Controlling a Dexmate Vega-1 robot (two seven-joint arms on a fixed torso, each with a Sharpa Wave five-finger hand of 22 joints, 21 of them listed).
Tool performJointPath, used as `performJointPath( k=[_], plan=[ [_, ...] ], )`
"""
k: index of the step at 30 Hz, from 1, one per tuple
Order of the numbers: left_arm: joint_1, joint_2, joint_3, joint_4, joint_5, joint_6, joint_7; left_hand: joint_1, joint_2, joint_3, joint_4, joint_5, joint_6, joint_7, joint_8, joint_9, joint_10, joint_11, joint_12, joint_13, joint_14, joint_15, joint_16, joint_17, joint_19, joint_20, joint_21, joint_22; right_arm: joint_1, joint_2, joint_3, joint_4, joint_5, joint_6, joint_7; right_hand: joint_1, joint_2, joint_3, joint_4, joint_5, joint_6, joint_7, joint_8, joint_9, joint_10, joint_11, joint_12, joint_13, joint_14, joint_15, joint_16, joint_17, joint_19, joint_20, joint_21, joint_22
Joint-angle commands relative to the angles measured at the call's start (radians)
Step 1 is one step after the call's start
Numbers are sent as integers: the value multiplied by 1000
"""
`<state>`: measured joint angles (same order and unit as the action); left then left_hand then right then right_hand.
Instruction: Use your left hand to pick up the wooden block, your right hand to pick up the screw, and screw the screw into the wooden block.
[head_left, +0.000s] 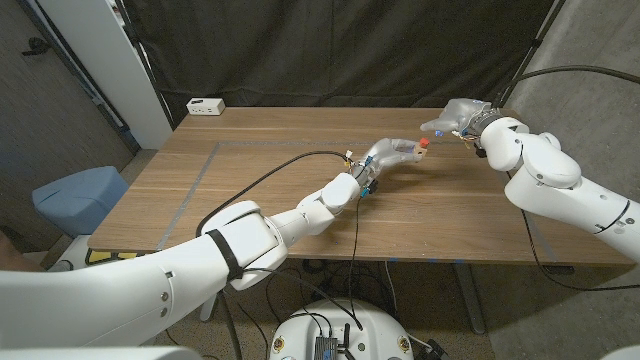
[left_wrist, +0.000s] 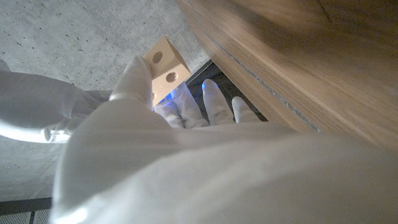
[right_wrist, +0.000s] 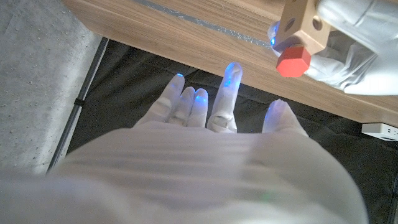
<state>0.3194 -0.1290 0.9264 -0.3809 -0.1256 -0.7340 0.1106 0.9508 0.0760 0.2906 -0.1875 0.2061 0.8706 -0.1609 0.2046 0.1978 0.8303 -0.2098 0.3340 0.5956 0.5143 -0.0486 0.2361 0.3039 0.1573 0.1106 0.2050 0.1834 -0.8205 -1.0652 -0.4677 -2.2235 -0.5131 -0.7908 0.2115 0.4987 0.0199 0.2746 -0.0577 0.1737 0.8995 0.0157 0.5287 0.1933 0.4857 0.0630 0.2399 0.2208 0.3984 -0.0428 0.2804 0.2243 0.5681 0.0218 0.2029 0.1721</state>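
Left hand (head_left: 385, 155) at frame centre grips wooden block (right_wrist: 303, 25), red-headed screw (right_wrist: 292, 60) seated in it, pointing right toward the empty, spread-fingered right hand (head_left: 455, 115) nearby.

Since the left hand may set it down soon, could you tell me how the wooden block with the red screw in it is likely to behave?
The wooden block looks rigid, with flat faces, so it should sit rather than roll. The red screw sticking out of one face might tip it if that side lands first. The left hand lifts it easily, suggesting it is fairly light.

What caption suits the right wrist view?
Left hand holds the wooden block with red screw inserted; right hand open.
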Motion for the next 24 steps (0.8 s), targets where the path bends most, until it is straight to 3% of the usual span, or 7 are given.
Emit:
performJointPath(
  k=[1, 7, 12, 24],
  plan=[
    [-8, -6, -16, 6, -28, 28, -19, -32, 42, 44, 37, 6, 22, -9, 13, 5, 12, -1, 3, 3, 10, -107, 1, 4, 6, 0, 9, 4, -116, 43, 87, 4, 117, 23, -231, -11, 1, -2, -3, 8, -17, 2, -11, 4, -12, 2, -9, 2, 3, 3, -9, 1, -10, 6, -7, 3],
    [-15, -9, -19, 9, -39, 51, -27, -33, 41, 44, 37, 6, 22, -8, 13, 5, 13, -1, 4, 2, 10, -106, 1, 4, 6, -2, 9, 4, -164, 63, 136, 13, 201, 55, -313, -17, 8, -3, -7, 9, -68, 2, -41, 4, -31, 10, -18, 3, -15, 14, -19, 0, -33, 12, -13, 4],
    [-20, -8, -17, 10, -40, 55, -18, -32, 41, 44, 37, 6, 21, -7, 12, 5, 13, -1, 4, 2, 10, -105, 1, 4, 6, -2, 9, 4, -206, 94, 177, 25, 264, 96, -394, -19, 8, -4, -10, 9, -76, 5, -48, 4, -36, 6, -21, 3, -24, 14, -24, -1, -42, 11, -15, 4],
    [-25, -7, -19, 9, -43, 38, -5, -34, 41, 44, 38, 5, 24, -8, 13, 5, 13, -1, 3, 1, 10, -108, 1, 4, 6, -3, 9, 4, -287, 215, 252, 73, 412, 214, -576, -21, 10, -6, -19, 10, -134, 19, -83, 3, -51, 11, -26, 5, -38, 28, -33, -2, -55, 12, -14, 4]
  ],
)
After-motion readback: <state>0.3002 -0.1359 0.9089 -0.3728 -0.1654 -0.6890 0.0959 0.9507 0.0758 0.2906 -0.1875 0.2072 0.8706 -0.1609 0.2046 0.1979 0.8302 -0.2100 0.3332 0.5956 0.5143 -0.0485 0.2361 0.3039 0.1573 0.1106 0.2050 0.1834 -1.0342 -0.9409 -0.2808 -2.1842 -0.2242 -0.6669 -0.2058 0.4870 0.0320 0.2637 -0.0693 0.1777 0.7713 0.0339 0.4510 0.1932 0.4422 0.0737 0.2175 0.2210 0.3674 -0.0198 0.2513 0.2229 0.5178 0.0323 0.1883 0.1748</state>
